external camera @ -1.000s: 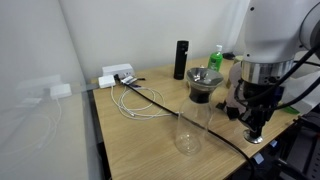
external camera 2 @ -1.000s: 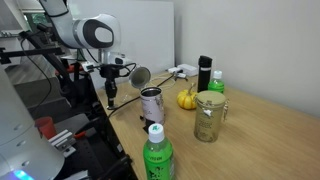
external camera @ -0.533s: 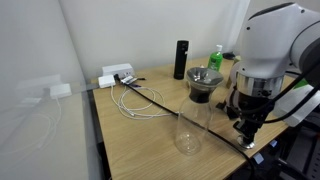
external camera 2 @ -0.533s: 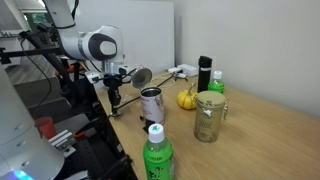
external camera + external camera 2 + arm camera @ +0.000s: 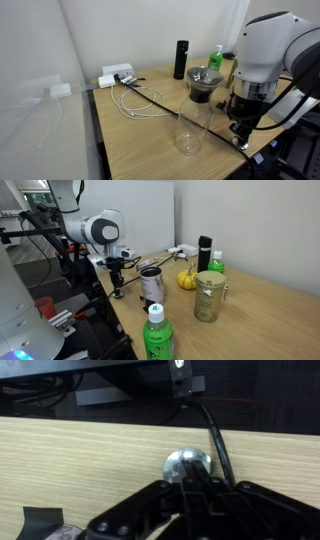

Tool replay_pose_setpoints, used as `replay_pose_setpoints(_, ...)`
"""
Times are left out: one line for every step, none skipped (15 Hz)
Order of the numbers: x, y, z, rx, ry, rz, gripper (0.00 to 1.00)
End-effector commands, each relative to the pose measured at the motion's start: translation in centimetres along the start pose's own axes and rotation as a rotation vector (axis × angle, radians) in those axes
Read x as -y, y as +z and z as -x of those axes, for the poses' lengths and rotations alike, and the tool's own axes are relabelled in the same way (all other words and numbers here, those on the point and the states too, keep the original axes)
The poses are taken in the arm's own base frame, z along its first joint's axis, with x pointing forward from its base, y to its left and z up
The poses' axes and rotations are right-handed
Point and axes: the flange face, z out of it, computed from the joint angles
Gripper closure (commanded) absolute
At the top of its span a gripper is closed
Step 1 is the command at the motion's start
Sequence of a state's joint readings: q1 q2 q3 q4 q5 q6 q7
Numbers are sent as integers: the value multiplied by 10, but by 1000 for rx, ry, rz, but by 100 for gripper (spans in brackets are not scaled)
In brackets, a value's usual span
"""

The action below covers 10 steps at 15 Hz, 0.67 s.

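Observation:
My gripper (image 5: 190,472) is shut, its two fingers pressed together with the thin part of a small round silver object between them. In the wrist view the fingertips hold this object (image 5: 186,458) just over the wooden table (image 5: 70,455), right beside a black cable (image 5: 213,430). In both exterior views the gripper (image 5: 241,135) (image 5: 116,288) hangs low over the table's edge. A glass carafe (image 5: 190,128) with a dark dripper (image 5: 204,79) on top stands close beside it.
A black bottle (image 5: 180,58), a green bottle (image 5: 217,55), a white power strip (image 5: 116,75) and looped white cables (image 5: 135,100) lie farther back. A metal cup (image 5: 151,283), a yellow fruit (image 5: 186,278), a gold-coloured metal canister (image 5: 209,295) and a near green bottle (image 5: 155,335) share the table.
The arm has swung in over the table edge and sunk lower, closer to the carafe. The gripper has stayed shut throughout.

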<state>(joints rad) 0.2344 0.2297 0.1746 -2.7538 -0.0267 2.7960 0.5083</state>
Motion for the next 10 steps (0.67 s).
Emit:
replay_pose_setpoints(-2,1,-5,-8,-27,-11,99)
replay_pose_setpoints(-2,0,-6,-10,-27,-15,99)
replay_pose_setpoints(-3,-1,-6,-12,-29,-20,91)
replay_pose_setpoints(-3,-3,-8,-13,-27,-25,68)
replay_pose_setpoints(-2,-4,-8,-14,-30,-28,66)
replay_pose_setpoints(-2,-6,-9,-17,-32,-31,64)
replay_pose_setpoints(-2,-8,-9,-20,-34,-34,58)
replay_pose_setpoints(-2,-10,-10,-23,-35,-37,52)
replay_pose_setpoints(-1,-12,-10,-26,-35,-39,44)
replay_pose_setpoints(-1,-15,-10,-31,-35,-40,38)
